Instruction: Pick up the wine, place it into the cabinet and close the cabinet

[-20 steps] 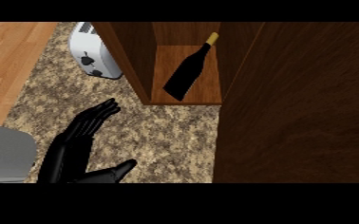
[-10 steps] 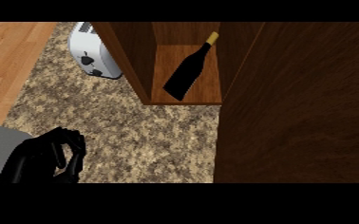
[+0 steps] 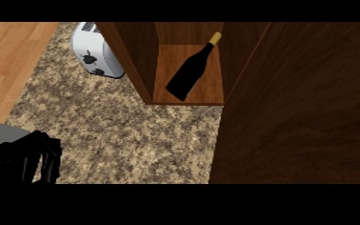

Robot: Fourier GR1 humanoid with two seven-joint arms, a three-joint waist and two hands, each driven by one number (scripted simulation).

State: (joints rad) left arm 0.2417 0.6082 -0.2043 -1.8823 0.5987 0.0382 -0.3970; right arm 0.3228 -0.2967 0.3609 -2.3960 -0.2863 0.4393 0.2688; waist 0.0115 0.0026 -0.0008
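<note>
We look steeply down on a speckled granite desk (image 3: 134,133), with a strip of light wood flooring (image 3: 25,52) along its edge at about 10 o'clock. The wine (image 3: 191,70) lies inside the cabinet (image 3: 141,62), on its wooden shelf floor (image 3: 208,89): a dark bottle, its yellow-capped neck pointing toward 1 o'clock and its base toward 7 o'clock, near the shelf's front edge. We can read no label or writing on the bottle; its body shows only as plain black.

To the bottle's 3 o'clock stands the cabinet door (image 3: 292,105), a broad dark wood panel swung open and covering the right side of the view. At the bottle's 9 o'clock rises the cabinet's left wall, and beyond it, further toward 9 o'clock, a white toaster (image 3: 97,50) sits on the desk, touching or just beside that wall. We see no readable brand on it.

Well apart from the wine, at about 8 o'clock in the view, the left hand (image 3: 29,159) shows at the lower edge, its black fingers curled in and holding nothing. Nothing lies between it and the cabinet.
</note>
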